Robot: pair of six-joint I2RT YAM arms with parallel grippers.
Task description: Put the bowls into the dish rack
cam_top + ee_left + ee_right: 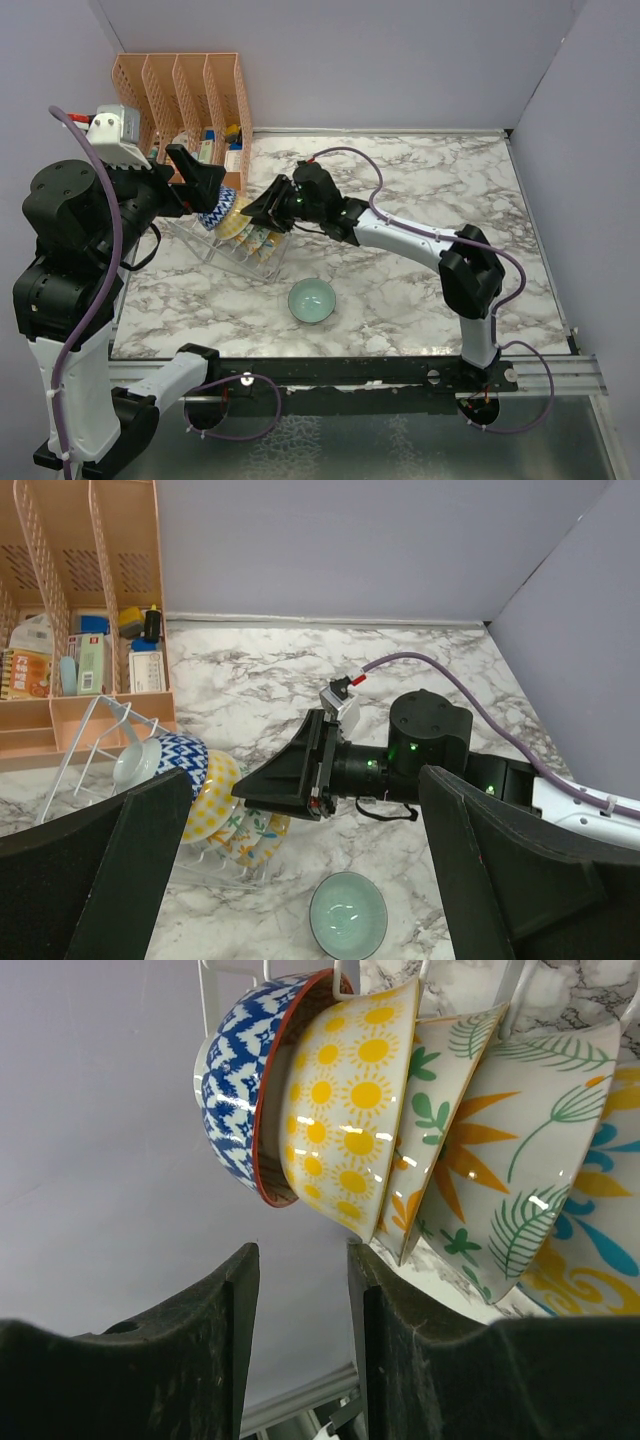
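The wire dish rack [230, 256] stands at the left of the marble table and holds several bowls on edge. In the right wrist view these are a blue-and-white bowl with a red rim [240, 1080], a yellow sun-patterned bowl [350, 1110], two cream bowls with orange-green flowers [520, 1170] and a blue-and-orange floral bowl [600, 1260]. A plain teal bowl [311, 300] sits upright on the table in front of the rack; it also shows in the left wrist view [347, 916]. My right gripper [262, 212] is open and empty, close beside the racked bowls. My left gripper [205, 178] is wide open and empty above the rack's left end.
An orange plastic slotted organizer [185, 95] with small boxes and bottles stands at the back left, just behind the rack. Purple walls close the back and right sides. The right arm [420, 240] stretches across the middle of the table.
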